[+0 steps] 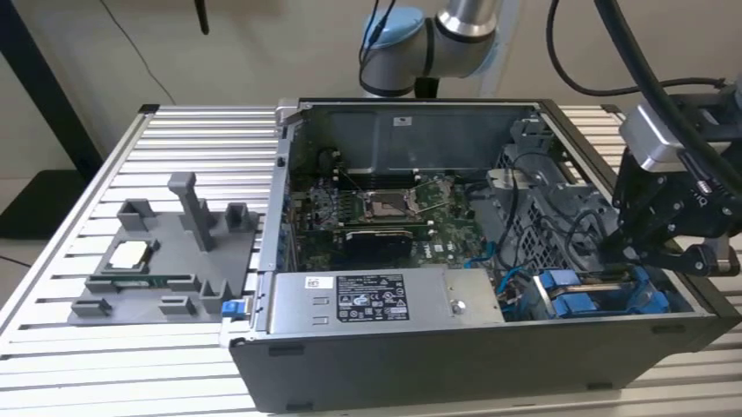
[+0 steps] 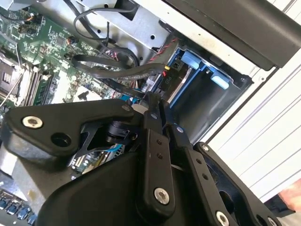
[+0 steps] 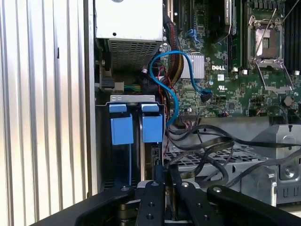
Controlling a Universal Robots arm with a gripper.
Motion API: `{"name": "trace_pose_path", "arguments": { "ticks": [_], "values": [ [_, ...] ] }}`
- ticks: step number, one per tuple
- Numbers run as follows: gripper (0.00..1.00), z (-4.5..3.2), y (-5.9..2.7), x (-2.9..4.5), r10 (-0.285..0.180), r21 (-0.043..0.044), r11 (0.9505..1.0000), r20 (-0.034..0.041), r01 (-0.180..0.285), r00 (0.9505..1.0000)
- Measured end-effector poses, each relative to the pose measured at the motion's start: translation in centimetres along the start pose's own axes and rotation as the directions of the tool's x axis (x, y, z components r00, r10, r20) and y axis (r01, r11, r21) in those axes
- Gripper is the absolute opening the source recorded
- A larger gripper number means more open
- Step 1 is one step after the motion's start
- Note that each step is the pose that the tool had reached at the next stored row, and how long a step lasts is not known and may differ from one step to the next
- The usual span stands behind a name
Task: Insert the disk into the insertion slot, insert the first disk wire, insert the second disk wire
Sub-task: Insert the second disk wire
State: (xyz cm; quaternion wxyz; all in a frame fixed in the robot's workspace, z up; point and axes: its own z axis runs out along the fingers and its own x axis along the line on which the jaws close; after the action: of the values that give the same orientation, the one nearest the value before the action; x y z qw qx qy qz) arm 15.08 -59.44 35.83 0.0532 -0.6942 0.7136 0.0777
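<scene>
Already the disk [image 3: 152, 141] appears seated on edge in the insertion slot [image 3: 132, 99], with its blue carrier tab at the mouth of the bay. In the exterior view the slot lies just to the exterior view's right of the power-supply box [image 1: 383, 300], along the same front side of the computer case [image 1: 464, 365].

The gripper [image 2: 153, 101] hangs at the end of the slot farthest from the box. Its fingers [image 2: 157, 155] are drawn together until they nearly touch, and I cannot tell whether anything thin is caught between them.

A blue cable [image 3: 175, 80] arcs beside the box's vented end and over the motherboard [image 1: 383, 208], which lies beyond the box. Black cables [image 3: 207, 136] sprawl near the slot.

Outside the case, close beside it on the exterior view's left, a grey fixture tray [image 1: 162, 261] rests on the slatted table [image 1: 116, 382].
</scene>
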Motion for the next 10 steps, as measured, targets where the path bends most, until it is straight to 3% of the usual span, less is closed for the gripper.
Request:
{"name": "trace_pose_path", "arguments": {
  "ticks": [10],
  "values": [
    [0.16, 0.89, -0.11, 0.17, 0.001, -0.0038, 1.0000, -0.0001, -0.001, 1.0000]
  ]
}}
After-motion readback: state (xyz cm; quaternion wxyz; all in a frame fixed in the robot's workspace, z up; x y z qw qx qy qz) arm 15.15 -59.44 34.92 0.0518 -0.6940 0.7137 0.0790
